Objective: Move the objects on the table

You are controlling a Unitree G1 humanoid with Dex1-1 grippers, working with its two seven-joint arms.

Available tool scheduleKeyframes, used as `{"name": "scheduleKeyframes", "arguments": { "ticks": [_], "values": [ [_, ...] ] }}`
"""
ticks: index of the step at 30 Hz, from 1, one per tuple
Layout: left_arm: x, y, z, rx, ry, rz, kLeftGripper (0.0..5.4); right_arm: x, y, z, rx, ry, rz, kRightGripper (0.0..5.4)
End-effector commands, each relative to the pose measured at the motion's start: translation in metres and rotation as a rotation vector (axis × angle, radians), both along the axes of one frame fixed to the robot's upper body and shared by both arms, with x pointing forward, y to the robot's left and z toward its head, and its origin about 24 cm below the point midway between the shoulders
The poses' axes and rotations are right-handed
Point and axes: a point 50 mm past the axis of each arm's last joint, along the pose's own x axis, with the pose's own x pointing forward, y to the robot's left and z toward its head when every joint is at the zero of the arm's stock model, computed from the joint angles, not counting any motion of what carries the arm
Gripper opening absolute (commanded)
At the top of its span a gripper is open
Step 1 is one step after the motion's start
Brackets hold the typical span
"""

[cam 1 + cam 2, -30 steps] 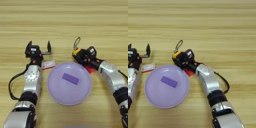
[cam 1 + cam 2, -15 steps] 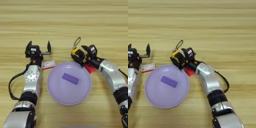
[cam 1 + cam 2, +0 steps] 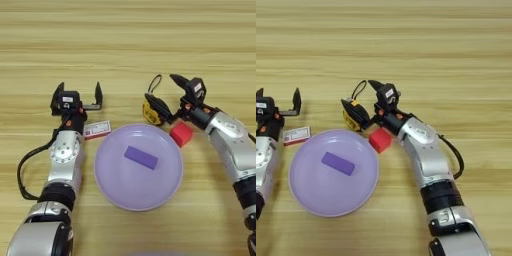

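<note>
On the left, the left gripper (image 3: pixel 80 94) hangs idle above the worktop (image 3: pixel 125 40), its jaws spread wide and holding nothing; just below and to the right of them lies the small flat white box (image 3: pixel 97 129), touching the far left rim of the round lilac plate (image 3: pixel 107 175), which carries a purple block (image 3: pixel 141 157). On the right is the change: a second ago the right gripper (image 3: pixel 167 97) was closed around the tape measure (image 3: pixel 151 112), and now its jaws stand spread, one black finger lying across the yellow body, the other raised clear above it. The tape measure sits on the worktop just beyond the plate's far rim, its loop strap curling toward the upper finger. This looks like a release, so that object is probably set down. The red cube (image 3: pixel 181 134) rests just below the jaws, against the plate's right edge. The left eye view shows both left fingers whole; the right eye view cuts them at its edge but shows more of the right arm.
</note>
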Motion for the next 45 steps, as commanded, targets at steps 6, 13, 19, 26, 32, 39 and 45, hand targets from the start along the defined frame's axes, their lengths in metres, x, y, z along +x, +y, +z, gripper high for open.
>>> {"name": "scheduleKeyframes", "arguments": {
  "ticks": [6, 13, 19, 26, 32, 39, 45],
  "values": [
    [0.004, -0.004, 0.002, 0.006, -0.007, -0.006, 5.4, -0.016, -0.035, -0.001, -0.05, 0.042, 0.001, 5.35],
    [0.005, -0.002, 0.002, 0.007, -0.004, -0.003, 5.4, -0.025, -0.056, -0.015, -0.127, 0.095, -0.028, 5.35],
    [0.005, 0.002, 0.001, 0.008, -0.003, 0.0, 5.4, -0.035, -0.071, -0.027, -0.202, 0.134, -0.04, 5.35],
    [0.005, 0.005, 0.001, 0.008, -0.002, 0.001, 5.4, -0.044, -0.075, -0.038, -0.257, 0.173, -0.033, 5.35],
    [0.005, 0.006, 0.001, 0.009, -0.002, 0.001, 5.4, -0.053, -0.074, -0.047, -0.29, 0.202, 0.009, 5.35],
    [0.005, 0.007, 0.0, 0.01, -0.001, 0.0, 5.4, -0.058, -0.074, -0.055, -0.333, 0.236, 0.048, 5.35],
    [0.005, 0.007, 0.0, 0.009, -0.001, 0.0, 5.4, -0.057, -0.073, -0.058, -0.345, 0.249, 0.036, 5.35]
  ]
}}
